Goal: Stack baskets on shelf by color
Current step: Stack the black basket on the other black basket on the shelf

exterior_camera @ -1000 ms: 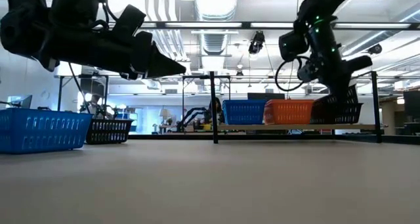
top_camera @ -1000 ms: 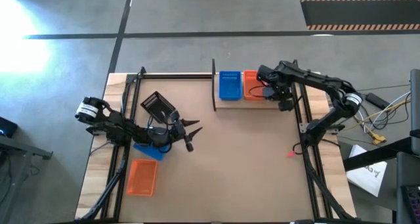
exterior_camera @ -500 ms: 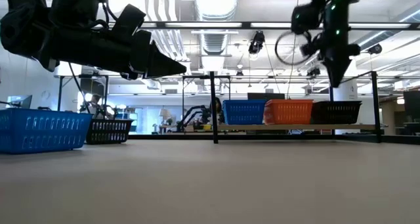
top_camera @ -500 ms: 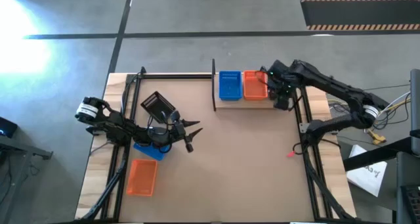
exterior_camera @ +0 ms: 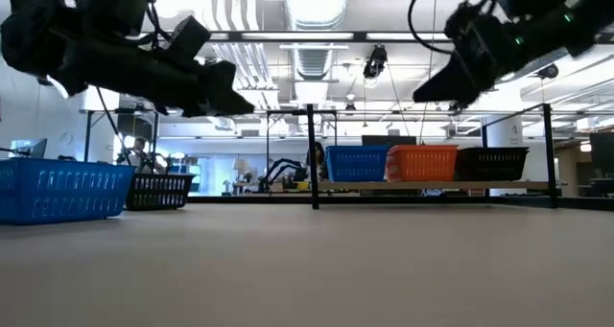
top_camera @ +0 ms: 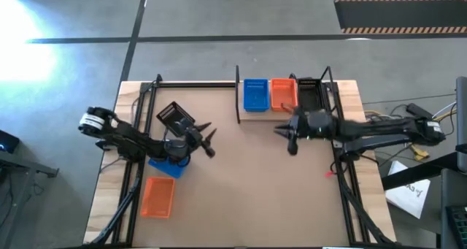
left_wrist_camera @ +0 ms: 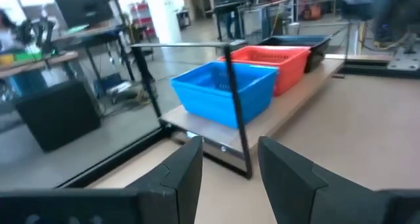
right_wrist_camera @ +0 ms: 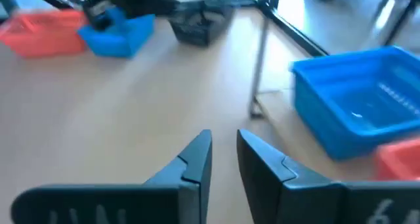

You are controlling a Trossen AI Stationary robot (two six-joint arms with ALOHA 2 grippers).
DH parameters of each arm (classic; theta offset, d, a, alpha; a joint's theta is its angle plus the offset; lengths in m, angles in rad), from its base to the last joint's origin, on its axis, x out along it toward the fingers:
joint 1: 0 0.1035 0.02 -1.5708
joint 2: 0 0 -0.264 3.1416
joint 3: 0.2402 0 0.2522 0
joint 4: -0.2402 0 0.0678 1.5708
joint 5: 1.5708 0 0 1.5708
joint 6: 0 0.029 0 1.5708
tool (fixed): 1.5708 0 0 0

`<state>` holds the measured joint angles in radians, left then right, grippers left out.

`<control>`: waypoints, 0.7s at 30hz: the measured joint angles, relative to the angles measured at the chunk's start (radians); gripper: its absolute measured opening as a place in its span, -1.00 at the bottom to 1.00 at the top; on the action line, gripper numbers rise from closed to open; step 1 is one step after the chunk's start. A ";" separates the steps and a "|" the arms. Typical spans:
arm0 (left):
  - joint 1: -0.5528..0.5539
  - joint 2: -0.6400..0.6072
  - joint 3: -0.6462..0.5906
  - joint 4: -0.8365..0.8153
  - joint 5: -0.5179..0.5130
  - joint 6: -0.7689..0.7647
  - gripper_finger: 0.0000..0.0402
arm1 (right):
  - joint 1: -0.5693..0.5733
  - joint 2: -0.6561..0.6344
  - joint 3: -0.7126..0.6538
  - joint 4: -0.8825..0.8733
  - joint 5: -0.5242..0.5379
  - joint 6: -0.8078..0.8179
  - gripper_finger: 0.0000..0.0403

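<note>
Lying loose near the left end effector (top_camera: 209, 141), parted and empty: three baskets (top_camera: 175, 117). Right end effector (top_camera: 286, 134), slightly parted, empty, is noted well apart.

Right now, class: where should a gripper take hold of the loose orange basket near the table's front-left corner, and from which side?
Probably from straight above: the orange basket sits upright, mouth open, the blue basket right behind it. Pinch one long rim wall, one finger inside and one outside.

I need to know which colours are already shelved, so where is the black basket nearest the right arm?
In the high view the black basket sits at the shelf's right end, beside the orange basket; the right gripper hovers over the table just in front.
</note>
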<state>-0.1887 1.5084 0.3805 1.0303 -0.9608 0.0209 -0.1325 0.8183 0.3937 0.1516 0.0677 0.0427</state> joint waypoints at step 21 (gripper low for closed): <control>0.492 -0.380 0.247 -1.606 0.744 -0.535 -0.10 | 0.234 0.660 -0.191 0.752 0.353 0.168 -0.81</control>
<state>0.3034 1.1284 0.6280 -0.5755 -0.2165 -0.5138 0.1017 1.4782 0.2030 0.9038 0.4206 0.2104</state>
